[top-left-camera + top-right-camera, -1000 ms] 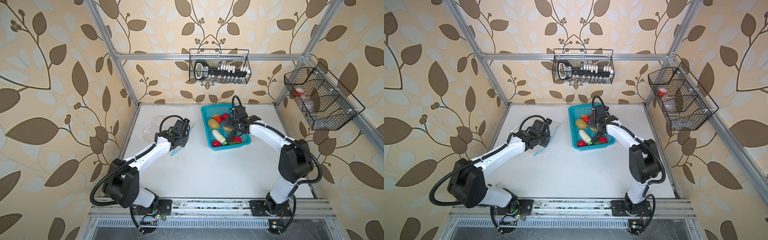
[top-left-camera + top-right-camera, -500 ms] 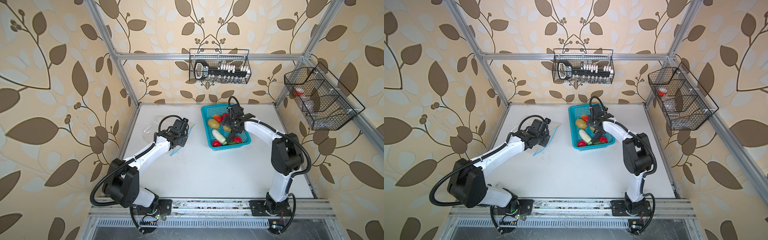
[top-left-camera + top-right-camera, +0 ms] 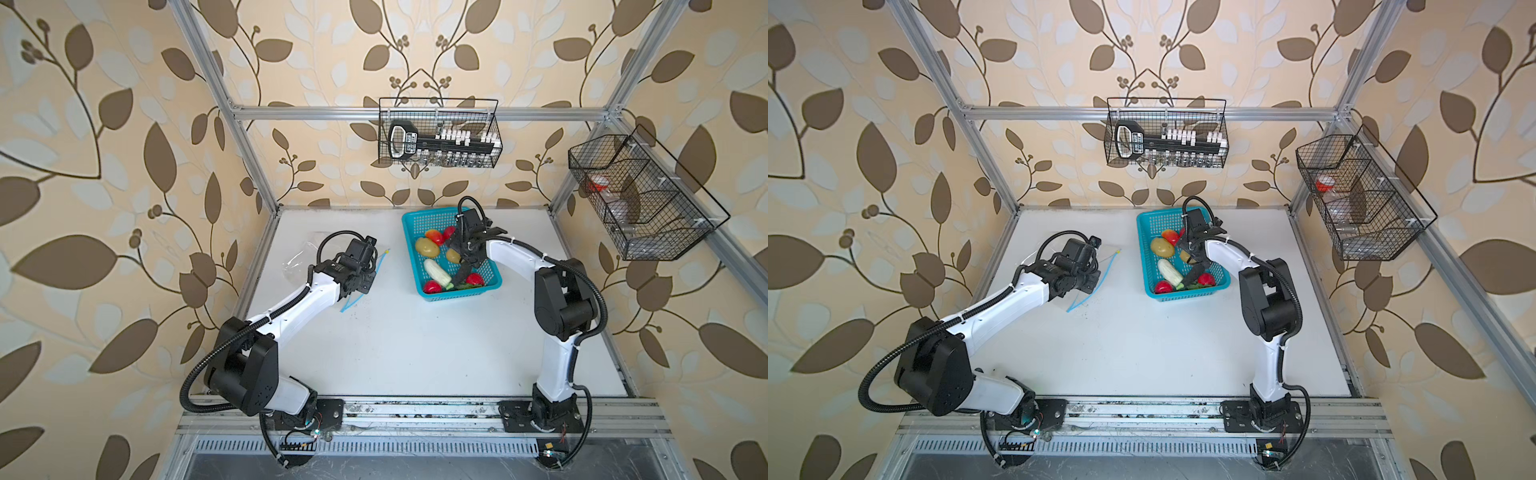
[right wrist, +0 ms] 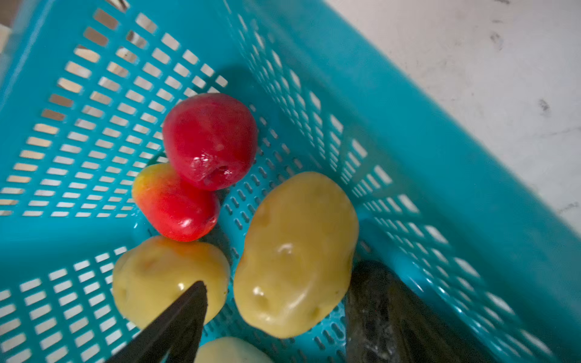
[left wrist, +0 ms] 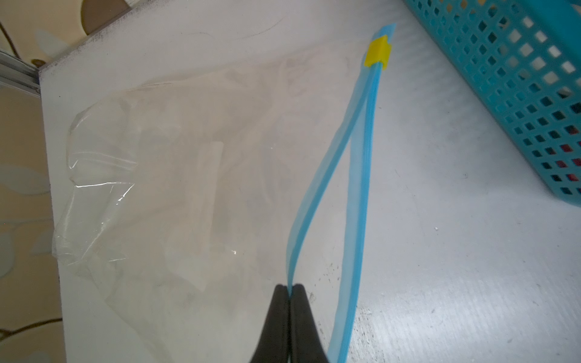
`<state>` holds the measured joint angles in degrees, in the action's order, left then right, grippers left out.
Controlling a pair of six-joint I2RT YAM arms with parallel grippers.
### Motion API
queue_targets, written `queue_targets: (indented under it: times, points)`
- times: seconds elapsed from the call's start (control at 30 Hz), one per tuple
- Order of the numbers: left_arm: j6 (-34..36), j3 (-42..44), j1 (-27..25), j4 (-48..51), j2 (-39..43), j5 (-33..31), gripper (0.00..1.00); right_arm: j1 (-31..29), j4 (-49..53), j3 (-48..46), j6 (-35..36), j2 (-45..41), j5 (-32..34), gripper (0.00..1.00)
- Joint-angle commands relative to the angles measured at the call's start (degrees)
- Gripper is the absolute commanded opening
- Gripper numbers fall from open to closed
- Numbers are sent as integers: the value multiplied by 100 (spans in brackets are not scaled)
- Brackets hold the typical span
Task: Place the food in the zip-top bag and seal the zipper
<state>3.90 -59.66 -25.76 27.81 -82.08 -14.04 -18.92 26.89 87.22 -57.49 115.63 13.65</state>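
Observation:
The clear zip-top bag (image 5: 157, 188) lies flat at the table's back left (image 3: 297, 264). My left gripper (image 5: 290, 287) is shut on the upper lip of its blue zipper (image 5: 361, 157), pulling the mouth apart; the yellow slider (image 5: 378, 52) sits at the far end. All the food is in the turquoise basket (image 3: 457, 296): two potatoes (image 4: 295, 251) (image 4: 157, 279), three red fruits (image 4: 210, 141), a red-yellow fruit (image 4: 169, 207), a white vegetable (image 3: 437, 272) and a dark eggplant (image 3: 462, 274). My right gripper (image 4: 289, 283) hangs open inside the basket, jaws astride the larger potato with a gap on one side.
The basket (image 5: 518, 94) stands just right of the bag's mouth. A wire basket (image 3: 438, 133) hangs on the back wall and another (image 3: 640, 199) on the right wall. Aluminium frame posts (image 3: 253, 158) edge the table. Two of the red fruits (image 3: 432, 286) lie near the basket's front wall.
My right gripper has shifted a little to the left, its elbow swinging inward, and its jaws have narrowed slightly. The left gripper and the bag have not moved.

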Motion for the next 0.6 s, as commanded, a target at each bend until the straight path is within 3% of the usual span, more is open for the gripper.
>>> queue_targets:
  times: [0.0, 0.57]
  points:
    - [-161, -105, 80, 25, 181, 94, 0, -14, -66, 129, -268, 157, -6, 90]
    - [-223, 7, 106, -94, 116, 20, 0, 178, -280, 350, -451, 721, -161, 89]
